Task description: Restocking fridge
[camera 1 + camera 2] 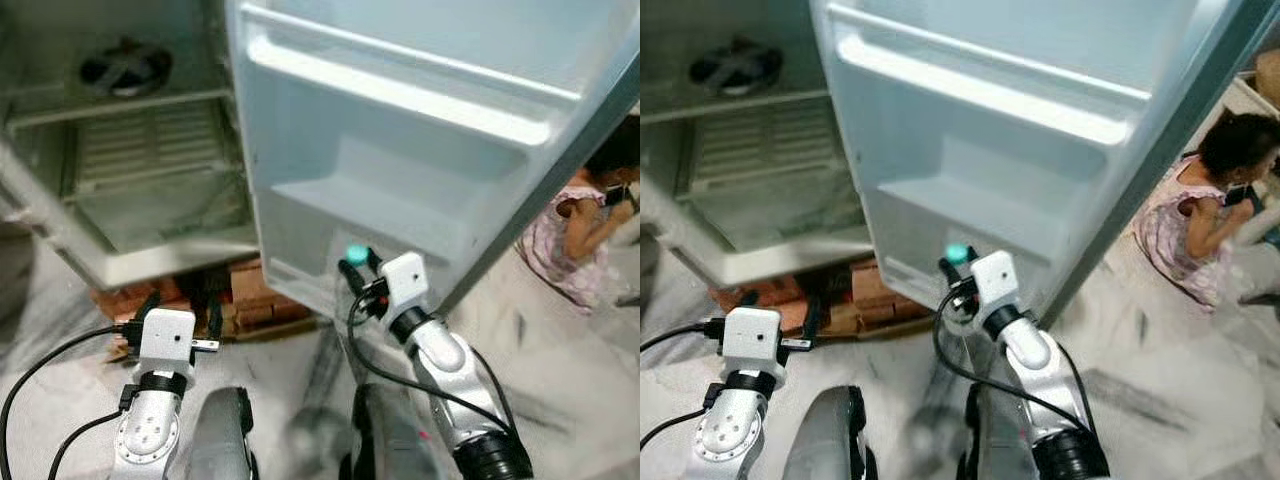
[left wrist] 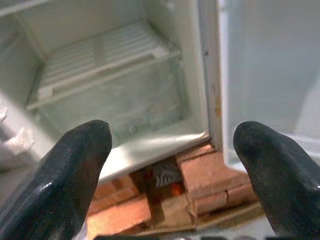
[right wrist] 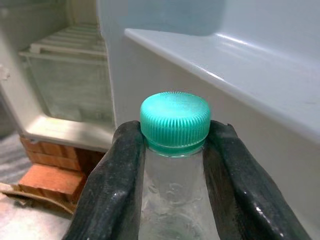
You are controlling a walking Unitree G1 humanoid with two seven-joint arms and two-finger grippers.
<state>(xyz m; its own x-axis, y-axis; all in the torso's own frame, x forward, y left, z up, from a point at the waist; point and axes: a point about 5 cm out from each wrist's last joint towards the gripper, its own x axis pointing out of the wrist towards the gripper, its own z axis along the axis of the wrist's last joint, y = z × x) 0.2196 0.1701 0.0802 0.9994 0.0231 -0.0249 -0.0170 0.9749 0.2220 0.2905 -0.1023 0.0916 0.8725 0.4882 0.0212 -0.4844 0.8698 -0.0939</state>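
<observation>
Right claw [image 1: 358,268]: closed on the neck of a clear bottle [image 3: 172,192], one black finger [image 3: 112,185] on each side just below the green ridged cap [image 3: 175,120]. The bottle is upright and held against the inner face of the open fridge door [image 1: 420,130], low on the door, just in front of its bottom door shelf [image 1: 380,215]. In the head views the cap shows as a small green dot at the tip of the claw, at centre, with the white wrist block and silver right arm [image 1: 445,365] trailing toward the near right.

Left claw [image 1: 180,312]: open, its two fingers [image 2: 65,175] spread wide apart with nothing between them. It hovers at the near left, low in front of the fridge body, apart from it.

Fridge [image 1: 130,180]: door swung open to the right. Inside, a white slatted shelf [image 2: 100,55] lies above a clear drawer [image 2: 115,105]. A round dark object [image 1: 125,68] shows at the far left above the shelf.

Bricks [image 2: 210,180]: red-brown, stacked under the fridge's front edge, on a pale marbled floor [image 1: 560,360].

Person [image 1: 590,225]: crouched on the floor at the far right, beyond the door edge, in a pale patterned garment.
</observation>
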